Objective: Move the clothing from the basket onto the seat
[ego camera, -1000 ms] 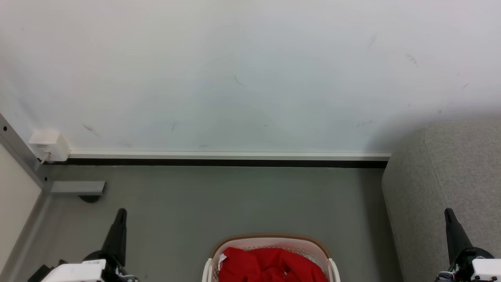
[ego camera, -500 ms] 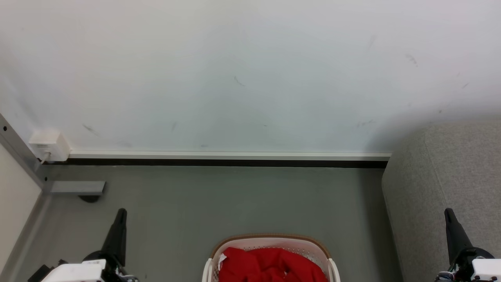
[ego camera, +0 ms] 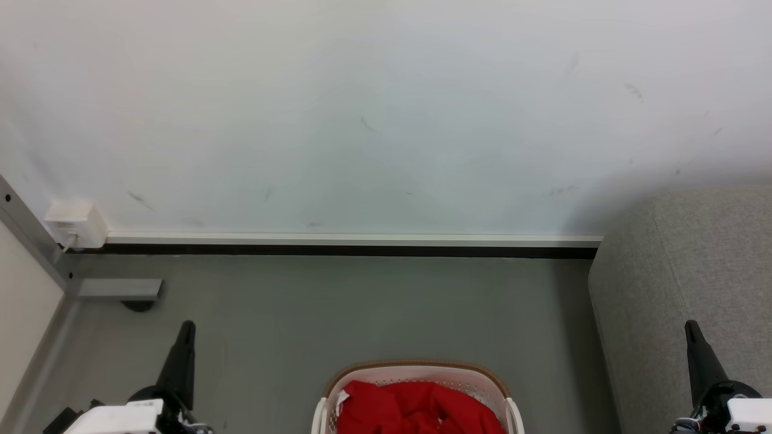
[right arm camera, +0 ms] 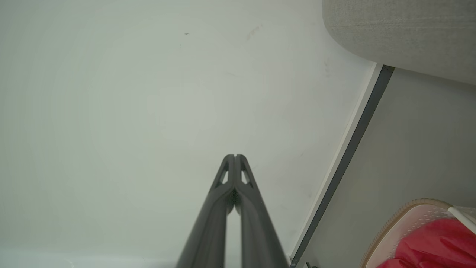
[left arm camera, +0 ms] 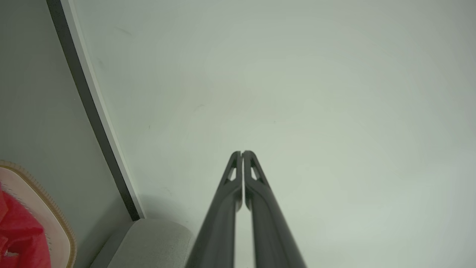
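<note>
The red clothing (ego camera: 416, 408) lies bunched inside the white basket (ego camera: 416, 369) with its tan rim, on the floor at the bottom centre of the head view. The grey seat (ego camera: 687, 283) rises at the right. My left gripper (ego camera: 188, 325) stands shut at the lower left, well left of the basket. My right gripper (ego camera: 689, 325) stands shut at the lower right, in front of the seat's side. In the left wrist view my left gripper (left arm camera: 242, 152) is pressed together, with the clothing (left arm camera: 18, 238) and basket (left arm camera: 55, 219) at the lower left. The right wrist view shows my right gripper (right arm camera: 234, 155), the clothing (right arm camera: 435, 245), the basket (right arm camera: 409, 212) and the seat (right arm camera: 401, 33).
A pale wall (ego camera: 362, 108) with a white and black baseboard (ego camera: 350, 244) runs behind the grey floor (ego camera: 362, 307). A white power adapter (ego camera: 75, 223) sits at the wall's left end beside a grey metal frame (ego camera: 36, 247) with a foot bracket (ego camera: 120, 289).
</note>
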Motion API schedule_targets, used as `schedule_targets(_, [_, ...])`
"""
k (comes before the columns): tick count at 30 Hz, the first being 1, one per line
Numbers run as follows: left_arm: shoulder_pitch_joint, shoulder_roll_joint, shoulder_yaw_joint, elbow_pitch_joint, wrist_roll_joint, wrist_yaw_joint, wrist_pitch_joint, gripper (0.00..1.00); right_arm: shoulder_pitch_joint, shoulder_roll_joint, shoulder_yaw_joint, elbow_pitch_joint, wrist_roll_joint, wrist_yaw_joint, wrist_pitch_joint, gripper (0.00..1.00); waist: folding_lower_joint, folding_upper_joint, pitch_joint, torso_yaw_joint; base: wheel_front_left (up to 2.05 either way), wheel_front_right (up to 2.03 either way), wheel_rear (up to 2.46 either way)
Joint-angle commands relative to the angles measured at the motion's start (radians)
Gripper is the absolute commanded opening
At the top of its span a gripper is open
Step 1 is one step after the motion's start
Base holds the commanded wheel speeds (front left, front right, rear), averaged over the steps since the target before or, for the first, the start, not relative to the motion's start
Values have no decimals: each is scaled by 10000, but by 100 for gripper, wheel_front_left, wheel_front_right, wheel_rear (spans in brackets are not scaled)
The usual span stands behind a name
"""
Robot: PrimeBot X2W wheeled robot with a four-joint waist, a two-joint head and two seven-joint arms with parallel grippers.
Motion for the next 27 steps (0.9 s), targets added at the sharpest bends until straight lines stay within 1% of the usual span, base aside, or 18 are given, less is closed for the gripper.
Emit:
schedule_targets(1, [-71,23,18,-24,-120,-40,32,0,-130,-13,-30,-34,19,-24,20,0,0,0,0,0,0,0,0])
schedule_targets(25, [-71,23,18,-24,-120,-40,32,0,-130,-13,-30,-34,19,-24,20,0,0,0,0,0,0,0,0])
schedule_targets(26, [22,-10,-4,48,2,2,-8,100,27,6,10,44,-2,0,-2,100,0,0,0,0,0,0,0])
schedule_targets(27, [85,-29,-15,132,3,8,-11,100,90,25,18,132,-2,0,-9,100,0,0,0,0,0,0,0])
